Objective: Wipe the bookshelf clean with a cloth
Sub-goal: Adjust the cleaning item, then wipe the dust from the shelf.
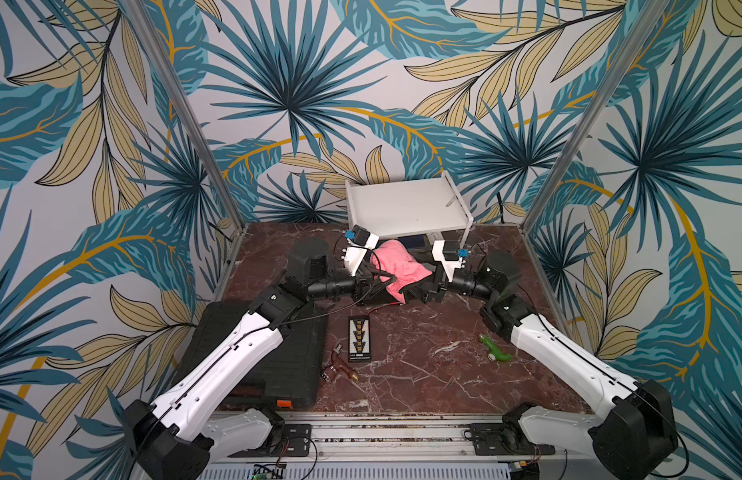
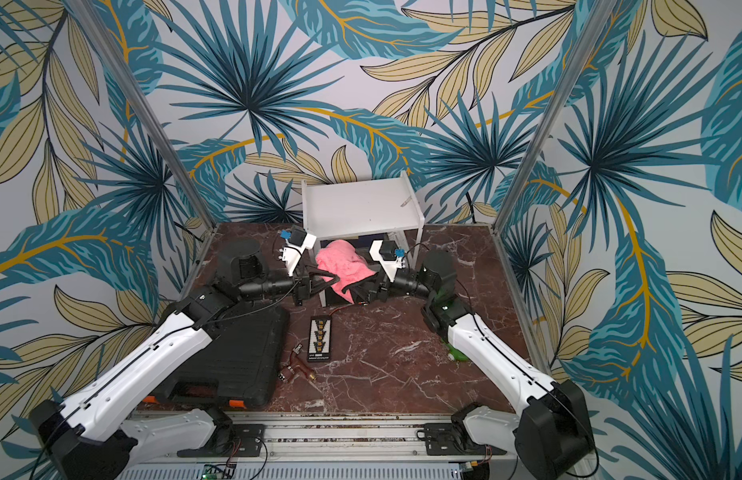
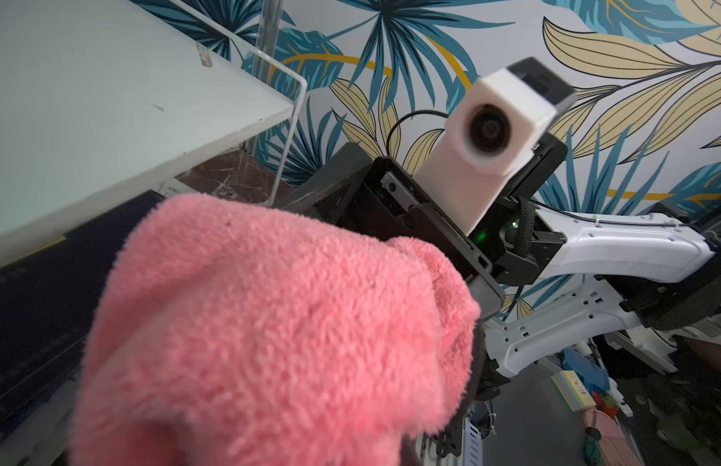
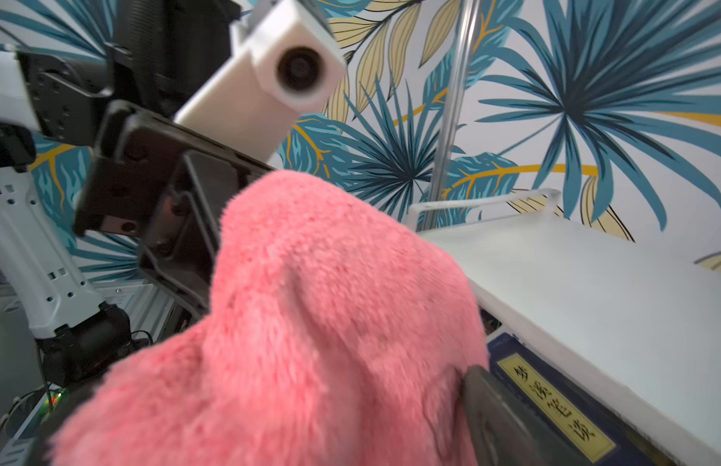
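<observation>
- Lying at the near left corner of the tabletop (image 1: 423, 374), a black ribbed case (image 1: 294, 365) sits partly under the left arm.
- Just right of the case are a narrow black strip with rows of small yellow parts (image 1: 359, 338) and, nearer the front edge, a small copper-coloured pipe fitting (image 1: 336, 365).
- Toward the right edge, well apart from these, a green toy (image 1: 496, 347) lies beside the right arm.
- Past the middle of the tabletop the two arms point at each other, with the cloth (image 1: 398, 264) between them. It is raised clear of the tabletop and just in front of the bookshelf.
- The left gripper (image 1: 371, 282) has its fingers closed and buried in the cloth, which bunches around them. The cloth's dark trimmed edge runs from there.
- The right gripper (image 1: 421, 286) has its fingers spread wide and grips nothing. In the right wrist view the cloth (image 4: 330, 322) drapes over it, and one dark finger (image 4: 504, 407) shows beside the cloth's edge.
- At the middle of the far edge stands the bookshelf (image 1: 406, 205), white and upright. Its top board is bare except for a small mark near the right rail.
- A dark blue book with a yellow label (image 4: 552, 407) lies under that board.
</observation>
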Robot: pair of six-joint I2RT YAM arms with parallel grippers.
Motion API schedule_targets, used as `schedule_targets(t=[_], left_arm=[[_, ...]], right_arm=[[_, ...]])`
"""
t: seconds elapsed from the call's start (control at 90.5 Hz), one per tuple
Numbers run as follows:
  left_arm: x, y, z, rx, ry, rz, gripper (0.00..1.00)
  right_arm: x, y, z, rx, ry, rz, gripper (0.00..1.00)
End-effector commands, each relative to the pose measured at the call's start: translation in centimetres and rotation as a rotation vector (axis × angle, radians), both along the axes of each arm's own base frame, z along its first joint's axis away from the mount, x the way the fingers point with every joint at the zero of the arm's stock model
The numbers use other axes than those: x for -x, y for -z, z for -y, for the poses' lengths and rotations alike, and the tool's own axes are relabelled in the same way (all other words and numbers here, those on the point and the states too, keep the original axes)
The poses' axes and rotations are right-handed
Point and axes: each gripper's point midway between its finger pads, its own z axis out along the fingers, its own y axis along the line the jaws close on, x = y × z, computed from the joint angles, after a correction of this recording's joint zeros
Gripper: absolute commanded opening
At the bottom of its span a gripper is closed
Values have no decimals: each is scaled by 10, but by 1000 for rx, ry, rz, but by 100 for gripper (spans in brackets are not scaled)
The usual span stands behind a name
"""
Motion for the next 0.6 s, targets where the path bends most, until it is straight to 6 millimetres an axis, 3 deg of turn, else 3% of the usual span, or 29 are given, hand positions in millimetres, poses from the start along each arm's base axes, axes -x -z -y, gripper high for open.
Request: schedule_targets(t=[0.0,0.044,0.099,0.133,0.177,0.221,0.265,0.42,0.486,0.586], left_arm=[[19,-26,18,101,184,10,1],[15,-27,20,105,181,12,1],[9,-25,21,94,161,15,4],[4,-22,21,80,137,21,10],[-6,-15,18,46,72,33,19],[-22,-4,11,-4,-30,42,35],[-42,10,0,-59,-165,36,45],[-88,45,-47,-129,-468,-8,67],[-102,57,-68,-118,-560,-36,72],[-117,67,-86,-126,-649,-36,75]], right_arm=[[5,-7,-13,43,-60,96,83],[11,-6,-17,60,-110,94,75],[18,-6,-20,57,-164,85,56],[15,-9,-20,41,-154,79,39],[0,-14,-16,28,-68,66,22],[-22,-16,-9,39,64,66,11],[-46,-17,2,56,206,49,1],[-118,-50,51,-40,666,-37,0],[-131,-62,49,-30,692,-48,0],[-156,-62,35,17,721,-93,0]])
